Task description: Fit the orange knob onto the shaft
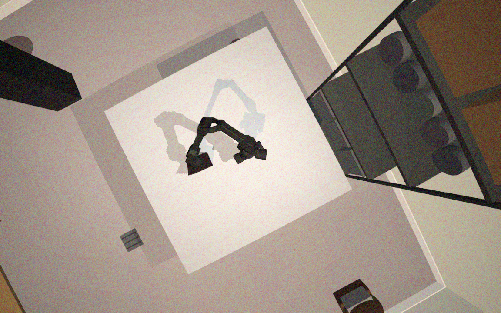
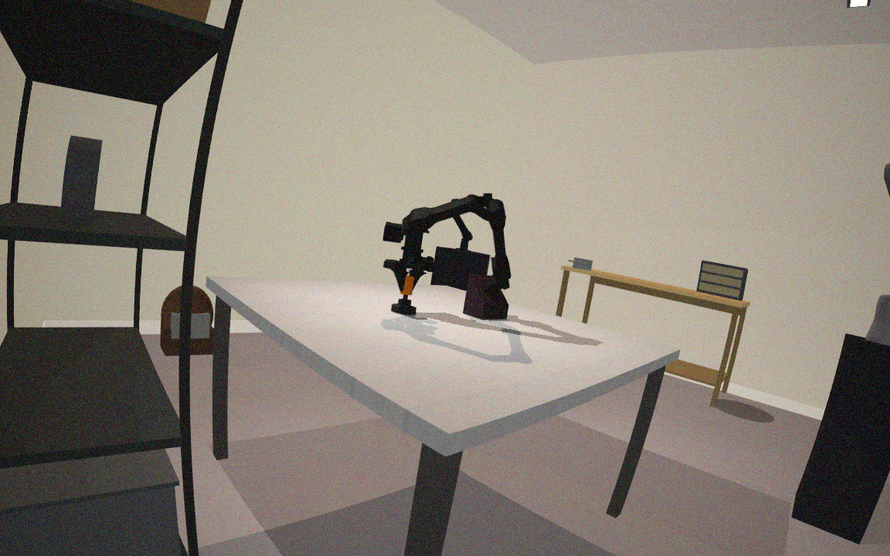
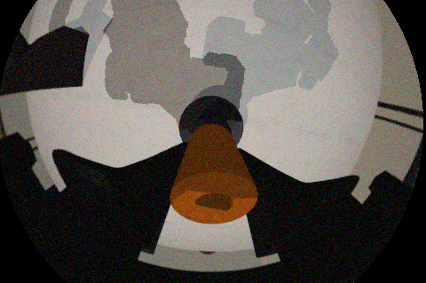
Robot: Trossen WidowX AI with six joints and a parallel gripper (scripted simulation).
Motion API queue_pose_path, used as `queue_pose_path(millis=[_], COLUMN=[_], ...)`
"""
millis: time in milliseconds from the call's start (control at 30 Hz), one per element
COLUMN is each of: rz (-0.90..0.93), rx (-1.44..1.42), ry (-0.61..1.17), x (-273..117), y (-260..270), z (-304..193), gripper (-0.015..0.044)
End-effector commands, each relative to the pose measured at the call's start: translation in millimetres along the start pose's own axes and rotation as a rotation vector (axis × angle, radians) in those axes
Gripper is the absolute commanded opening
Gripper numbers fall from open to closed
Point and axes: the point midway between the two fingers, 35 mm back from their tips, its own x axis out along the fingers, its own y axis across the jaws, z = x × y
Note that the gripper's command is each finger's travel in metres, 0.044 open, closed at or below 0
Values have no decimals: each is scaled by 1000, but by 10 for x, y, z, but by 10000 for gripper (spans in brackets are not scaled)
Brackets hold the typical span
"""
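Note:
The orange knob [image 2: 408, 284] [image 3: 212, 154] is upright between the fingers of my gripper [image 2: 408, 282] [image 3: 211, 150], which is shut on it. In the wrist view the knob's near end shows a dark D-shaped hole with a flat side. The dark round pedestal [image 2: 403, 310] [image 3: 188, 116] stands on the table directly under the knob. In the exterior view the knob is above the pedestal, with a short dark stretch of shaft [image 2: 405, 298] between them. Whether the shaft's tip is inside the hole is hidden. In the top view the arm hides knob and pedestal.
The pale table [image 1: 221, 218] [image 2: 434, 387] bears the arm's dark base [image 1: 199, 164] [image 2: 484, 298] and several arm shadows. A dark shelf rack [image 1: 376, 124] [image 2: 68, 235] stands beyond one table edge. A wooden side table [image 2: 649, 282] and another robot on a black stand [image 2: 856, 435] are farther off.

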Motion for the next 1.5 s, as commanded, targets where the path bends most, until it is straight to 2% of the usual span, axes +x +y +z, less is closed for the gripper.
queue_pose_path(millis=[0, 1133, 1467], rz=[-4, -4, -3], rx=[-51, -51, -260], ry=[3, 3, 4], x=[-6, -23, -13], y=[-20, -21, -23], z=[-8, 11, -10], gripper=[0, 0, 0])
